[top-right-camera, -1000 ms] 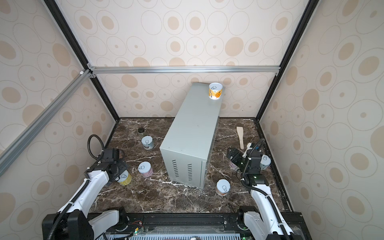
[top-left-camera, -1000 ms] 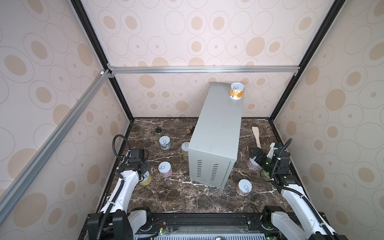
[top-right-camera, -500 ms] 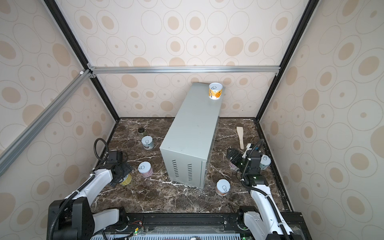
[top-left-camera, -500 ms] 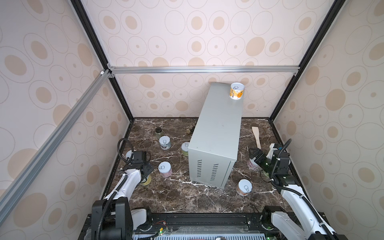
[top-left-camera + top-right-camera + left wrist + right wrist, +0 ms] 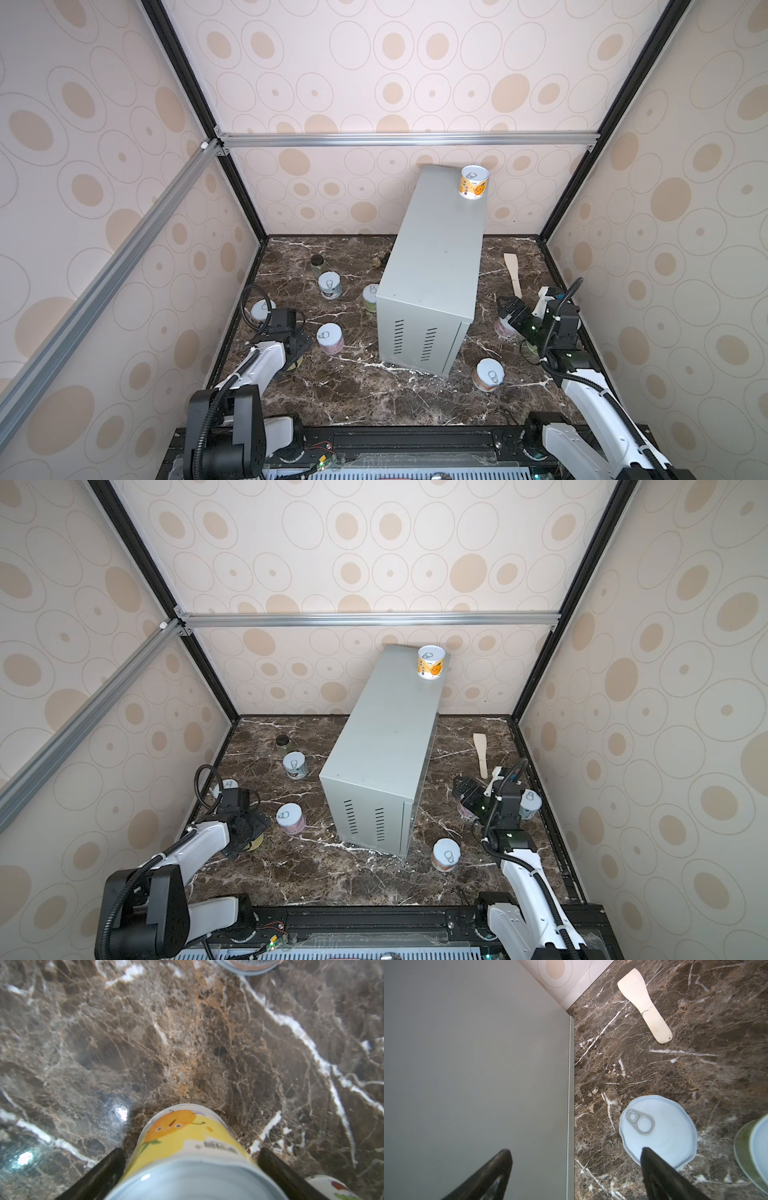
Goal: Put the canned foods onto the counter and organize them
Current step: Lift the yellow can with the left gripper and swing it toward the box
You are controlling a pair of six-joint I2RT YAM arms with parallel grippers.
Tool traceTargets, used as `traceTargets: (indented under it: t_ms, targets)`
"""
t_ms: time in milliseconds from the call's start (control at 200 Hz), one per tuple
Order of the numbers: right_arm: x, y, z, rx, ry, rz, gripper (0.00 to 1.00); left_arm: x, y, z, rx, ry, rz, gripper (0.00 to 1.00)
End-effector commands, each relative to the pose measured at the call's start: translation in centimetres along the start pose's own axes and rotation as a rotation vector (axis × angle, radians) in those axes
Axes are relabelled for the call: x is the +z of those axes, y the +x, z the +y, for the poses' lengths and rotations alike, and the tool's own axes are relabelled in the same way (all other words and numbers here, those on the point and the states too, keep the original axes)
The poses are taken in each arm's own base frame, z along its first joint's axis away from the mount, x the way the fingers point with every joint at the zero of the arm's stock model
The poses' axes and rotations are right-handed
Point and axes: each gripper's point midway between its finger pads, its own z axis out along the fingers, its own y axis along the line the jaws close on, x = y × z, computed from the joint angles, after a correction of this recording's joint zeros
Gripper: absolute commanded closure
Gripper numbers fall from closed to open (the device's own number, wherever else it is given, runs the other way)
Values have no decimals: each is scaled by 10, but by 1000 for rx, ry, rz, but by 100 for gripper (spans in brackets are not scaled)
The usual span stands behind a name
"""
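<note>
The short round tin with the yellow paper label (image 5: 187, 1142) has its silver lid cut by the left wrist view's edge, and in both top views the left gripper (image 5: 296, 351) covers all but a yellow sliver; whether the black fingers (image 5: 104, 1172) touch it cannot be told. A blurred tin rim (image 5: 247, 966) and a white-labelled tin (image 5: 332, 1188) are clipped there too. The right wrist view cuts off a green-sided tin (image 5: 753, 1151). The tall light-grey metal box (image 5: 432, 270) hides part of a pale-green-labelled tin (image 5: 369, 296). A small brownish object (image 5: 377, 262) is too small to name.
</note>
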Motion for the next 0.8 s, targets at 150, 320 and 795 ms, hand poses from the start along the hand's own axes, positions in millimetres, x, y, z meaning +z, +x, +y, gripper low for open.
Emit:
traceTargets:
  t_ms: [150,320,795]
  targets:
    - [-2,0,2,-13,-11,-10,1,-5,-4,-5,-20,35,-39,16]
    - [-4,-1,3,-14,-14,-13,1,-14,-10,-12,-17,97,-77,32]
    - [-7,-1,6,-22,-24,-17,1,-85,-61,-38,103,220,-265,36]
